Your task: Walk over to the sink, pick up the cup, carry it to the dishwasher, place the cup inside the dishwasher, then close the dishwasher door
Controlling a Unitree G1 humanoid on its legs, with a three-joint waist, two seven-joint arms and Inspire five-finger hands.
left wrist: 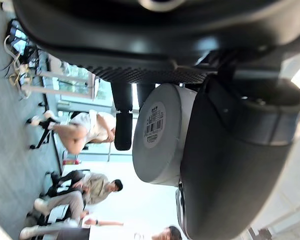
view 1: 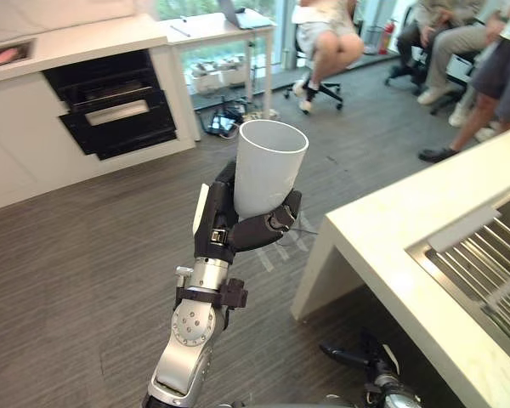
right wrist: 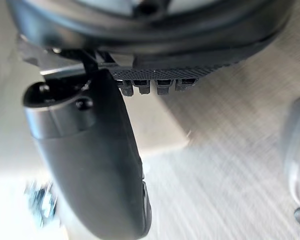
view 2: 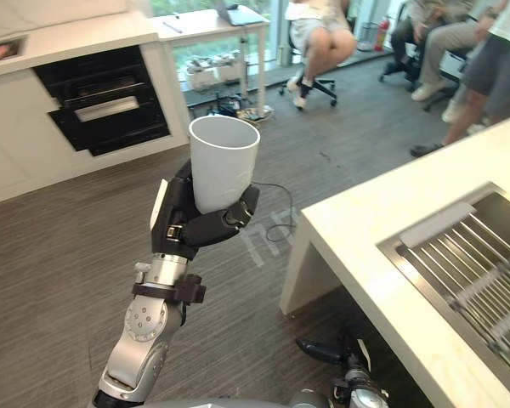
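A white cup (view 1: 270, 166) stands upright in my left hand (view 1: 229, 225), held up over the wood floor in the middle of the room. The fingers and thumb curl round its lower half; the left wrist view shows the cup's base (left wrist: 160, 135) with a barcode sticker, pinned by the thumb (left wrist: 230, 160). The dishwasher (view 1: 110, 102), a black opening in the white cabinets, is far off at the upper left. The steel sink (view 1: 484, 263) lies in the white counter on the right. My right hand (view 1: 357, 357) hangs low by the counter's corner, holding nothing, its thumb (right wrist: 90, 150) relaxed.
The white counter (view 1: 382, 229) juts in from the right, its corner close to my right side. A small white table (view 1: 221, 30) with a laptop stands beyond the dishwasher, with boxes and cables beneath. Several people (view 1: 323, 42) sit on chairs at the back right.
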